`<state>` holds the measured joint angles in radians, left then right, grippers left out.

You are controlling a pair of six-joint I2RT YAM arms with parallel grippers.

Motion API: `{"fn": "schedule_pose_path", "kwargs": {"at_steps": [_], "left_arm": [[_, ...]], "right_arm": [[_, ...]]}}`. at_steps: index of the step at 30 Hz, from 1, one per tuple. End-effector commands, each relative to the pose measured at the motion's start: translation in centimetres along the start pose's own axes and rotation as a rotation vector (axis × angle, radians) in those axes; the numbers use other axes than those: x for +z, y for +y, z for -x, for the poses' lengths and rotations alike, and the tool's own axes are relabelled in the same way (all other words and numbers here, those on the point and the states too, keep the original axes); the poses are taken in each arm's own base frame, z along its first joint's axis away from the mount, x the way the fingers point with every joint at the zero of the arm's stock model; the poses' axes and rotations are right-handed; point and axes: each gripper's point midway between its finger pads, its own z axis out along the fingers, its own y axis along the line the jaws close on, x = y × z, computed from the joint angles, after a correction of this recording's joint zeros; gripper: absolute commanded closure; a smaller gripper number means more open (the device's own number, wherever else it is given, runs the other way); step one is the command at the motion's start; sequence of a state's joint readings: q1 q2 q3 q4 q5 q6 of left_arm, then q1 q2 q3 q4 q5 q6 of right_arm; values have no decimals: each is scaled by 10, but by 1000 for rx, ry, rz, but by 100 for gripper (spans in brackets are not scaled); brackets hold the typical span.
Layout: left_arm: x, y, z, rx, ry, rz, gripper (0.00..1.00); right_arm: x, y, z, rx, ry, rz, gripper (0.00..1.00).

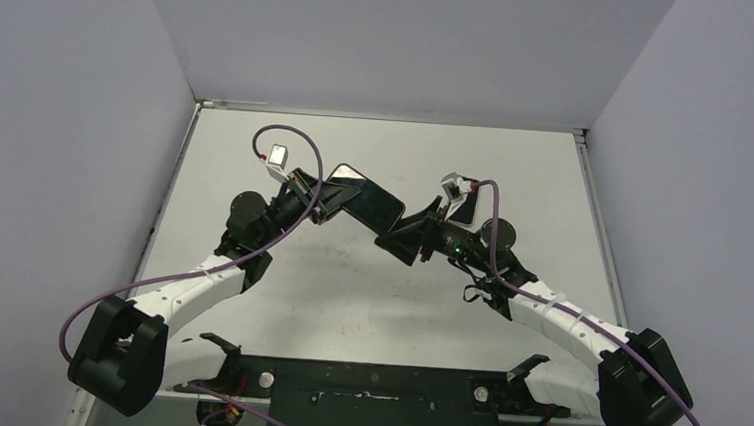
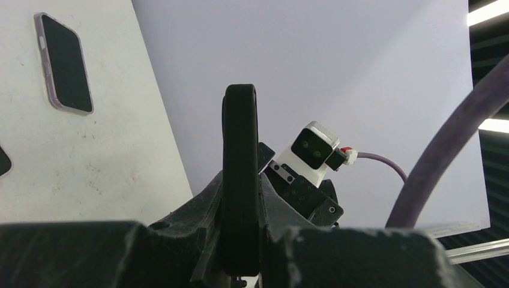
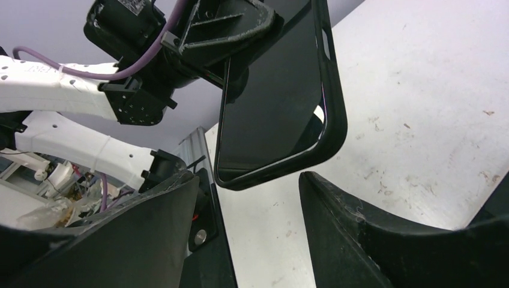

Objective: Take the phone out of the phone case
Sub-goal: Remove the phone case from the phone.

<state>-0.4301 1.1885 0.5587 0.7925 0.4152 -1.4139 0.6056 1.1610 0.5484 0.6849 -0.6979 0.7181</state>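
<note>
Left fingers [image 2: 150, 252] pinch one case [image 2: 240, 180]; two phones lie apart.

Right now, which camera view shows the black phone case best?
The right wrist view: the black phone case shows its broad face, rim and side cutout, held up by the left gripper. The top external view shows it small and far; the left wrist view shows only its thin edge between the fingers.

We cannot tell if the phone case [image 3: 337, 114] is empty; the right arm [image 1: 556, 316] half hides one phone [image 1: 462, 213].
</note>
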Motion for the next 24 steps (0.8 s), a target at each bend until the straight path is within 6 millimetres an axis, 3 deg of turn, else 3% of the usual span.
{"fn": "schedule_pose_path", "kwargs": {"at_steps": [1, 10, 20, 24], "left_arm": [[-6, -53, 6, 51, -38, -173, 100], [-6, -52, 6, 44, -36, -167, 100], [0, -45, 0, 4, 25, -101, 100], [0, -46, -6, -42, 64, -101, 100]], "right_arm": [[8, 34, 40, -94, -102, 125, 38], [10, 35, 44, -93, -118, 127, 49], [11, 19, 30, -230, -72, 102, 91], [11, 13, 27, -387, -59, 100, 100]]}}
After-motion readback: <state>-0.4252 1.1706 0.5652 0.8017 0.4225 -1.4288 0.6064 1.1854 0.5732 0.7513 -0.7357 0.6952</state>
